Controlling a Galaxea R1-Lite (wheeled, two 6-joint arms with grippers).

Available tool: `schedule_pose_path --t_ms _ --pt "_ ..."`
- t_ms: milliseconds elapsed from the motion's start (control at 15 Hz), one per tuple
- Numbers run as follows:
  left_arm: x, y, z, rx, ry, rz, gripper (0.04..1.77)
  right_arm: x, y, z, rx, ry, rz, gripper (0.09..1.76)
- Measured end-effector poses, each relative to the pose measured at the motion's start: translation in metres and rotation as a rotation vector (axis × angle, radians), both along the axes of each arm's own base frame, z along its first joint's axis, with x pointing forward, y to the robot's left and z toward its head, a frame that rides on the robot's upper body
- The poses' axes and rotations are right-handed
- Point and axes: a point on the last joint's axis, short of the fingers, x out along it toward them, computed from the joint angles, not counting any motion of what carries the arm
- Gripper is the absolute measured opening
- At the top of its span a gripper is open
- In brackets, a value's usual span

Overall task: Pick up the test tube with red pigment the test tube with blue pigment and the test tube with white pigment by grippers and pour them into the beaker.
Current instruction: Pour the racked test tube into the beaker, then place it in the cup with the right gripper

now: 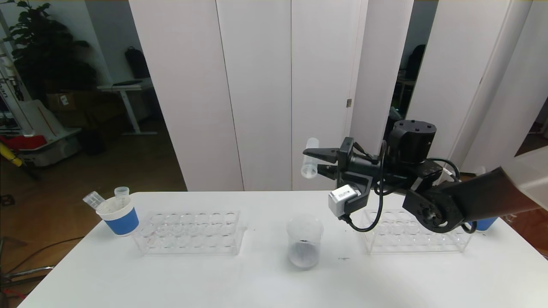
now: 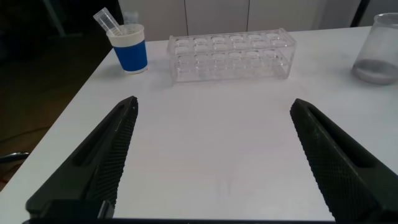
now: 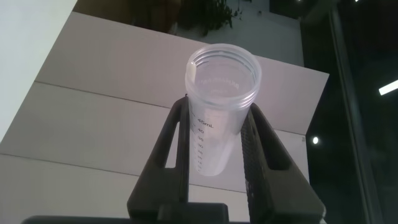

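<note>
My right gripper (image 1: 311, 160) (image 3: 217, 109) is raised well above the table and is shut on the test tube with white pigment (image 1: 310, 157) (image 3: 217, 124), a clear tube with printed graduation marks that is tipped over with its mouth down. The beaker (image 1: 304, 241) (image 2: 379, 46) stands on the table below it, slightly to the left, with greyish liquid at its bottom. My left gripper (image 2: 214, 102) hovers open over bare table, out of the head view. The test tubes with red pigment and blue pigment do not show as such.
A blue-banded paper cup (image 1: 122, 218) (image 2: 129, 46) at the table's left holds two clear tubes, their lower ends hidden. Clear tube racks lie left (image 1: 190, 231) (image 2: 230, 55) and right (image 1: 415, 239) of the beaker. Another blue cup (image 1: 486, 223) peeks out behind my right arm.
</note>
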Motion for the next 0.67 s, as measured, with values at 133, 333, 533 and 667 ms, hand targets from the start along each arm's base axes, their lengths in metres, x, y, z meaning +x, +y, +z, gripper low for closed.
schedule_pose_path --t_ms 133,333,533,667 --pt "0.0000 0.0000 0.0000 0.000 0.000 0.000 1.75 -0.0008 0.0021 0.0009 0.001 -0.008 0.005 0.57" --pt "0.0000 0.0000 0.0000 0.000 0.000 0.000 1.75 -0.0006 0.0033 0.0030 -0.002 -0.027 0.008 0.57" --pt "0.0000 0.0000 0.0000 0.000 0.000 0.000 1.75 -0.0006 0.0034 0.0038 -0.007 -0.045 0.008 0.57" --pt "0.0000 0.0000 0.0000 0.000 0.000 0.000 1.75 -0.0011 0.0044 0.0039 -0.007 -0.046 0.010 0.57"
